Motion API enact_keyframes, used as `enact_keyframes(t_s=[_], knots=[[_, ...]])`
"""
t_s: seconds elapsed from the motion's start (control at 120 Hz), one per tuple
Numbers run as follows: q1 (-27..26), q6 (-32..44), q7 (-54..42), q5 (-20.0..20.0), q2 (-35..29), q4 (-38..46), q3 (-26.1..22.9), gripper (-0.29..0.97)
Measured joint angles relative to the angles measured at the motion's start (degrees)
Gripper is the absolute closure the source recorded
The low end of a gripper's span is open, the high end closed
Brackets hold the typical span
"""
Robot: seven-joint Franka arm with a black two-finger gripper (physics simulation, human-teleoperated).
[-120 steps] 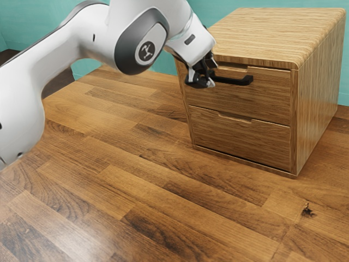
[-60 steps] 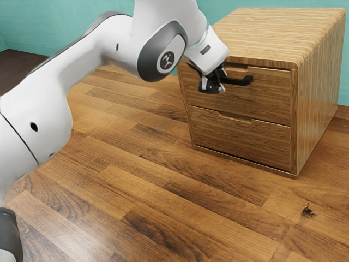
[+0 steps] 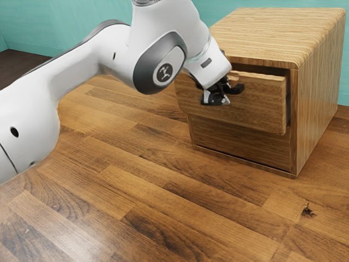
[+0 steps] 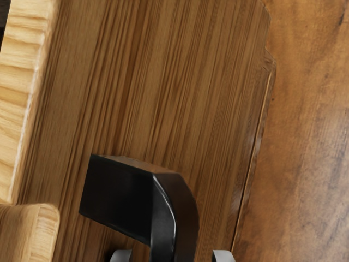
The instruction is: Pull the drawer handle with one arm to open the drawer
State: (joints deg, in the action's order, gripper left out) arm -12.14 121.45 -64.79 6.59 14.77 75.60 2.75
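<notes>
A wooden cabinet [image 3: 305, 87] with two drawers stands at the exterior view's right. Its top drawer [image 3: 256, 103] is pulled partway out, leaving a dark gap under the cabinet top. My gripper [image 3: 218, 94] is at the left end of the black drawer handle [image 3: 235, 87], fingers closed on it from both sides. In the wrist view the black drawer handle [image 4: 147, 207] stands off the top drawer front [image 4: 163, 82], and my two fingertips [image 4: 120, 255] flank it at the lower edge. The bottom drawer [image 3: 240, 139] is shut.
The wooden floor [image 3: 163, 207] spreads out in front of the cabinet. A small dark mark [image 3: 308, 210] lies on it at the lower right. A teal wall [image 3: 54, 22] runs behind. My white arm [image 3: 82, 71] crosses the upper left.
The top drawer has slid out from the cabinet toward the exterior view's left, with my gripper on its handle moving with it. The arm's elbow has shifted slightly.
</notes>
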Motion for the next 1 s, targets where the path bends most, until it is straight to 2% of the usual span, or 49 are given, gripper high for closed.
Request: enact_keyframes(t_s=[0.2,0.35,0.475,0.742,1.0], knots=[[-0.26,3.51,-0.34,0.15,-3.18,5.17,0.21,0.64],[-0.29,4.62,-0.48,0.26,-7.96,11.20,0.27,0.67],[-0.59,4.73,-0.59,0.25,-10.72,14.50,1.63,0.62],[0.39,4.90,-0.70,0.47,-18.02,21.39,2.06,0.65],[0.73,5.41,-0.67,0.44,-17.94,23.57,0.69,0.63]])
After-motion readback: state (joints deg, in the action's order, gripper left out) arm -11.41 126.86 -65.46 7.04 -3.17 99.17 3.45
